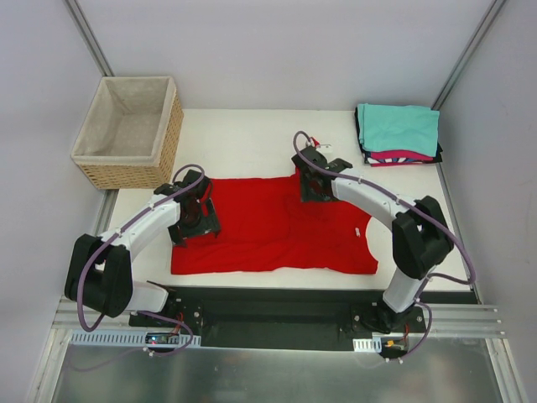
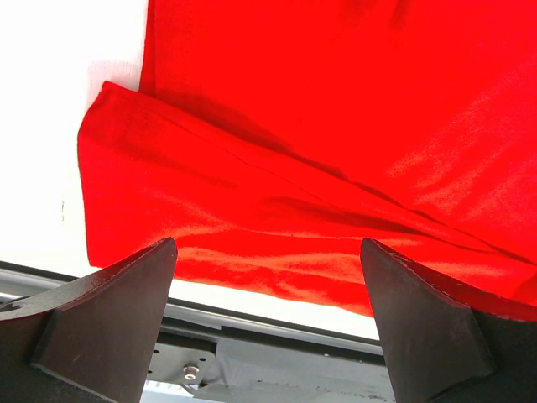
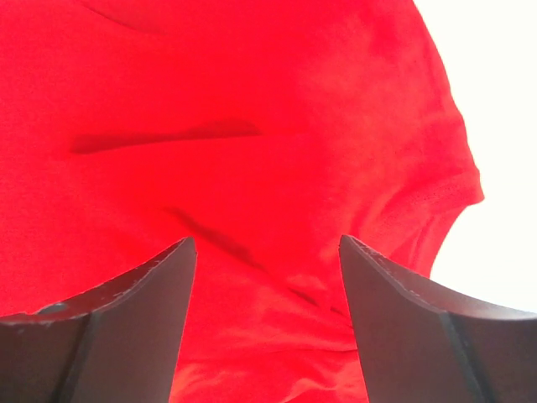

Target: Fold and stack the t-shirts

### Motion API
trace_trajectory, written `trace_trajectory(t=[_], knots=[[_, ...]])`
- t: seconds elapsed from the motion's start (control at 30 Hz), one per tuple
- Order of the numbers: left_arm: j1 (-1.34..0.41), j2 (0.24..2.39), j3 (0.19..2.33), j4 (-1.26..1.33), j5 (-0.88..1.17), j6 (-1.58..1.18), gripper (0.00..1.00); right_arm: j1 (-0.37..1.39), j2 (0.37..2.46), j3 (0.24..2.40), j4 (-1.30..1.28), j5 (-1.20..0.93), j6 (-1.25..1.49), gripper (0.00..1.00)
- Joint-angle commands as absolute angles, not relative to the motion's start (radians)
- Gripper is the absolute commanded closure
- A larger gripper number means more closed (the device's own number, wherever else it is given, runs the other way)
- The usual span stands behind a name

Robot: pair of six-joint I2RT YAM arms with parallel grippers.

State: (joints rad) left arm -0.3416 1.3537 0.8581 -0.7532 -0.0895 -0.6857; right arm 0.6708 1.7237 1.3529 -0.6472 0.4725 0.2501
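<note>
Wicker basket (image 1: 134,175) sits far left, out of play; left gripper (image 1: 195,211) hangs over the left end of the red t-shirt (image 1: 277,231), jaws wide apart with nothing between them. The shirt lies spread on the table (image 1: 243,143), centre-near, with a flap doubled over at its left end, so I read this as mid-fold, between grasps. Right gripper (image 1: 315,180) is at the shirt's far edge, jaws apart and empty; next move probably needs both to pinch an edge, carry it across, then go to the folded stack (image 1: 398,134) far right.
</note>
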Motion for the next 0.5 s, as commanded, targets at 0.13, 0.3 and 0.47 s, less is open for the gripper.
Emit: trace_trajectory(t=[0.13,0.3,0.47], knots=[[-0.353,1.315,0.887,-0.762,-0.095,-0.652,0.06,0.592,1.807,1.298,-0.609,0.434,0.284,0.37],[-0.353,1.312,0.884,-0.764,-0.106,-0.649,0.04,0.565,1.847,1.316,-0.598,0.405,0.278,0.41],[-0.353,1.324,0.887,-0.762,-0.104,-0.649,0.04,0.537,1.861,1.316,-0.578,0.382,0.273,0.47]])
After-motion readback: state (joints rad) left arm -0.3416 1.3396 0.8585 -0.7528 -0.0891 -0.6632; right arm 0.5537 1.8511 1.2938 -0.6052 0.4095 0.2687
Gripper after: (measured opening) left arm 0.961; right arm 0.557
